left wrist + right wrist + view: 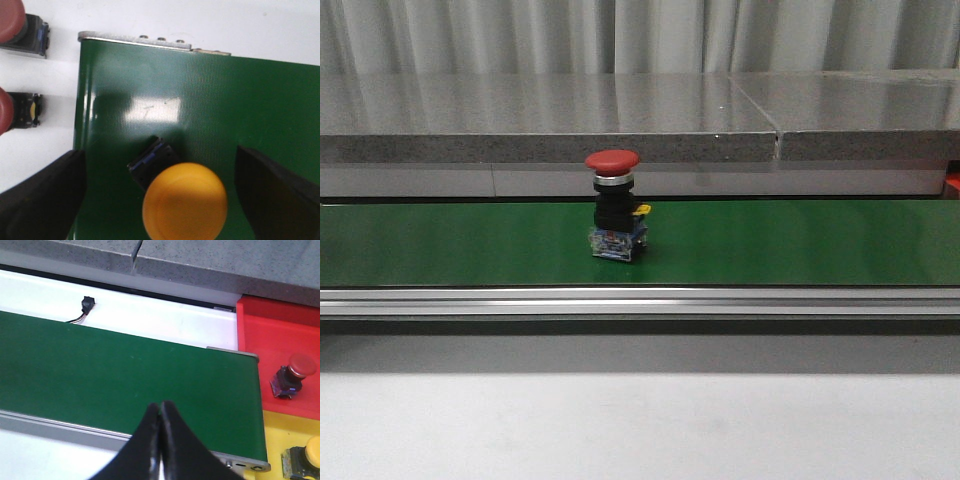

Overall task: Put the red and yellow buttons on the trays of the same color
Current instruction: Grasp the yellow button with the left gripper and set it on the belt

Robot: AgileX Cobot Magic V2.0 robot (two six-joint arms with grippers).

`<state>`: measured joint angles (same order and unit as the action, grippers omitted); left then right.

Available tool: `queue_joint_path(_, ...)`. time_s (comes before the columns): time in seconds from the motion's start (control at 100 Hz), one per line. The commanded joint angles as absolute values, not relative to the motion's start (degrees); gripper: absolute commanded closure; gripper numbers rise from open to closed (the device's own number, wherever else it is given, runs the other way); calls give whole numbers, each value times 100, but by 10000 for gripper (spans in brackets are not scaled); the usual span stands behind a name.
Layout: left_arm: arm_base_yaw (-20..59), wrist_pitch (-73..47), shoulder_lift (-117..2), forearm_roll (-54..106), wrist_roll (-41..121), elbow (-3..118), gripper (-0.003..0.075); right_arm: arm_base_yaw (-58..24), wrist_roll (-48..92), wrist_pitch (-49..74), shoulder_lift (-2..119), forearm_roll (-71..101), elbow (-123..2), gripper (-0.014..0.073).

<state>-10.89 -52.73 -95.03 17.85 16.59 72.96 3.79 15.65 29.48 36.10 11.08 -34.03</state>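
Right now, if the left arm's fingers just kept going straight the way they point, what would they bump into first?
Probably the yellow mushroom-shaped push button standing on the green conveyor belt. It sits between the open left fingers, so they would likely pass either side of its cap and reach the belt, though depth is hard to judge.

Bright, even light; glare patch on the green belt [152,107]; close foregrounds blur.

Left gripper [157,195] with broad matte black fingers, right gripper [160,440] with tapered black fingers
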Motion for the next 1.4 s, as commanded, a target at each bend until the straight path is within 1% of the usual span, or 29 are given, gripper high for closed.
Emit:
queue_joint_path(0.0, -940, -5170, -9283, 1934, 1724, 7631, 109, 370, 1599, 2591, 3583, 1113, -3555, 662)
queue_joint_path(0.27, -490, -5129, -9121, 1934, 1727, 8306, 109, 370, 1599, 2591, 3583, 1113, -3555, 662)
queue_joint_path(0.52, -263, -4713, -8287, 1955, 1727, 8143, 110, 370, 1599, 2591, 3583, 1113, -3555, 662)
queue_joint_path(0.82, -229, -3725, -6346, 1999, 1890, 6683, 110, 370, 1599, 2591, 3583, 1113, -3555, 662)
queue_joint_path(1.08, -229, -3061, -4432, 2011, 2033, 4953, 113, 370, 1599, 2591, 3583, 1113, -3555, 662)
queue_joint_path(1.26, -229, -2896, -3052, 2021, 2033, 3902, 113, 370, 1599, 2591, 3583, 1113, -3555, 662)
queue_joint_path(1.33, -229, -2896, -2598, 2116, 2033, 3574, 131, 370, 1599, 2591, 3583, 1113, -3555, 662)
queue_joint_path(1.39, -229, -2921, -2273, 2185, 2033, 3326, 183, 370, 1599, 2591, 3583, 1113, -3555, 662)
